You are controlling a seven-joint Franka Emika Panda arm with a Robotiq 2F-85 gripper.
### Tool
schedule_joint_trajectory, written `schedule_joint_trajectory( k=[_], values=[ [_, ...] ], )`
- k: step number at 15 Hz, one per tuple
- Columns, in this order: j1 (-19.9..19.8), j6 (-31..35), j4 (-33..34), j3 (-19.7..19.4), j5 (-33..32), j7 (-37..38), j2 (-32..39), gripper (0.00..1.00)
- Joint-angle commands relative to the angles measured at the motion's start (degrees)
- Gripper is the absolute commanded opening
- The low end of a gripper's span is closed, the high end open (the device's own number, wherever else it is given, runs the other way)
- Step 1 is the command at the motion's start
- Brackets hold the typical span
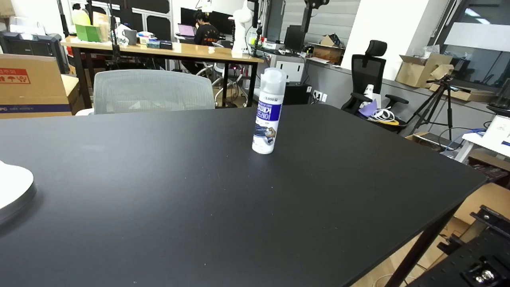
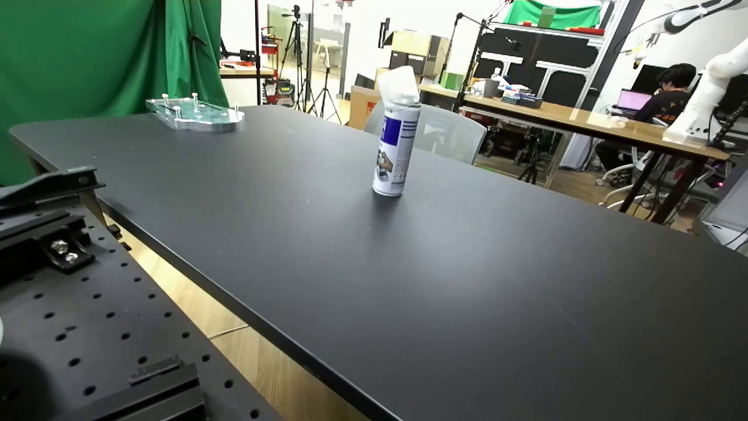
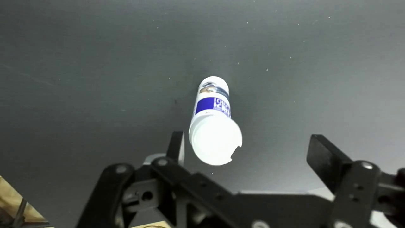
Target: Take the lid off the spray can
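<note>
The spray can (image 1: 265, 119) stands upright on the black table (image 1: 179, 191). It also shows in an exterior view (image 2: 396, 149) and in the wrist view (image 3: 211, 104). The whitish lid (image 1: 273, 79) sits on top of the can. In an exterior view the lid (image 2: 399, 86) looks tilted on the can's top. In the wrist view the lid (image 3: 216, 139) looks shifted off the can's rim and has a notch in its edge. My gripper (image 3: 246, 144) is open in the wrist view; the lid appears nearer the left finger, with a gap. The gripper shows in only one exterior view.
A clear plate with posts (image 2: 197, 115) lies at the table's far end. A white rounded object (image 1: 15, 187) is at the table's left side. A black perforated plate (image 2: 111, 327) borders the table. A grey mesh chair (image 1: 153, 91) stands behind the table.
</note>
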State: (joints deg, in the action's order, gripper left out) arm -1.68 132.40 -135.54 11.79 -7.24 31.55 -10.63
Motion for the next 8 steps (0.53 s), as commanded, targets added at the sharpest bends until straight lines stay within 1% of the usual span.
schedule_joint_trajectory(
  k=[1, 5, 8],
  values=[
    [-0.39, 3.10, 3.88, -2.62, -2.93, 2.10, 5.44, 1.00],
    [0.18, 6.49, 6.47, -5.08, -5.31, 3.34, 9.99, 1.00],
    [1.04, 7.82, 8.00, -6.37, -6.72, 4.47, 12.56, 1.00]
  ],
)
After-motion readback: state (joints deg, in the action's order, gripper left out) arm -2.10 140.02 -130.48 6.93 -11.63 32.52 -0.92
